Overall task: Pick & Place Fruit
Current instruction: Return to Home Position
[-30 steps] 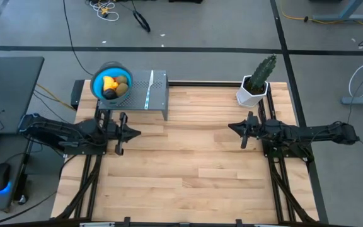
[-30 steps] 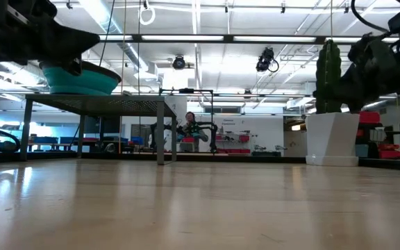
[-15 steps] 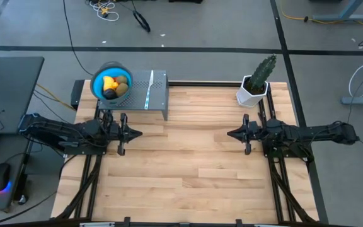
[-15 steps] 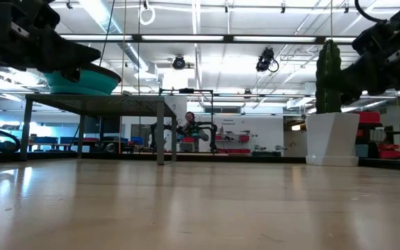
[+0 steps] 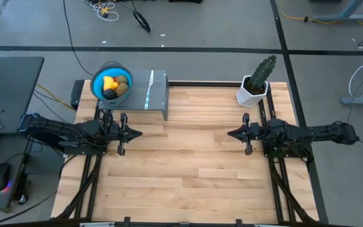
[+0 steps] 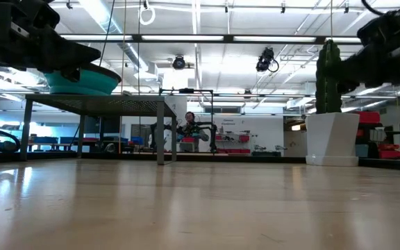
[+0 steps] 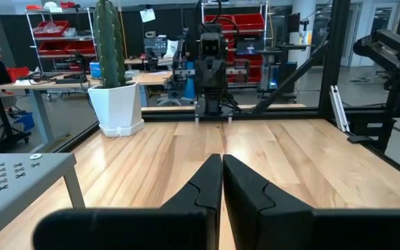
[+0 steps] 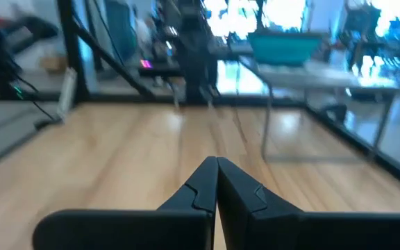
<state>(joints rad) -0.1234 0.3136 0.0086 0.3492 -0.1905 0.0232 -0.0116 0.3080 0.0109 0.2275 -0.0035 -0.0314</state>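
Observation:
The fruit lies in a blue bowl (image 5: 111, 82) on a grey perforated stand (image 5: 156, 94) at the table's far left. It is a yellow-orange oblong (image 5: 109, 82), two olive-brown ovals (image 5: 123, 81) and a black ball (image 5: 109, 93). The tiny orange-red pieces show too. My left gripper (image 5: 138, 133) is shut and empty above the table, on the near side of the stand; it also shows in the left wrist view (image 7: 222, 165). My right gripper (image 5: 230, 133) is shut and empty at the table's right, pointing toward the left gripper; it also shows in the right wrist view (image 8: 217, 165).
A slim white-and-blue stick (image 5: 147, 98) lies on the stand beside the bowl. A green cactus in a white pot (image 5: 256, 85) stands at the far right corner. Bare wooden tabletop (image 5: 184, 157) lies between and in front of the two grippers.
My right gripper has turned about its wrist to sit level and has shifted slightly toward the table's near edge, staying shut. The bowl and the fruit have not moved.

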